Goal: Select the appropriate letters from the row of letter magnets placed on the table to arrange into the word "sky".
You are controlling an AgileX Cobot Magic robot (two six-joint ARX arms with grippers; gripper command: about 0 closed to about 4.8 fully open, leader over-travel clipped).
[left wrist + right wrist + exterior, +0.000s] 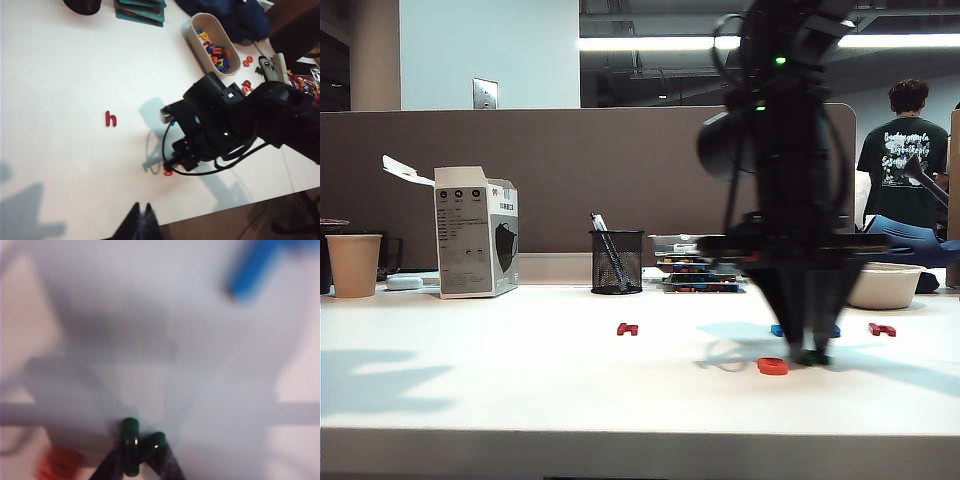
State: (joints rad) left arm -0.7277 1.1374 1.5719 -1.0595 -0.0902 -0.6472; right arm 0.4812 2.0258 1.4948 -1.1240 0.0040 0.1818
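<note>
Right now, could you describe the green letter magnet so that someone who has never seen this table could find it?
Start at the white table and find the black right arm reaching down near its front edge. The right gripper there is shut on the green letter magnet, just beside the orange-red letter lying flat. It is the only letter pinched between fingers rather than lying free.

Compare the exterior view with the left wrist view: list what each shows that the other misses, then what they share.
Only the exterior view shows the paper cup and the white carton.
Only the left wrist view shows the oval tub of spare letters from above, and the left pincer hanging off the table's front edge.
Both show the dark-red h, the orange-red letter, and the right pincer down beside that letter, gripping something green in its own wrist view.
</note>
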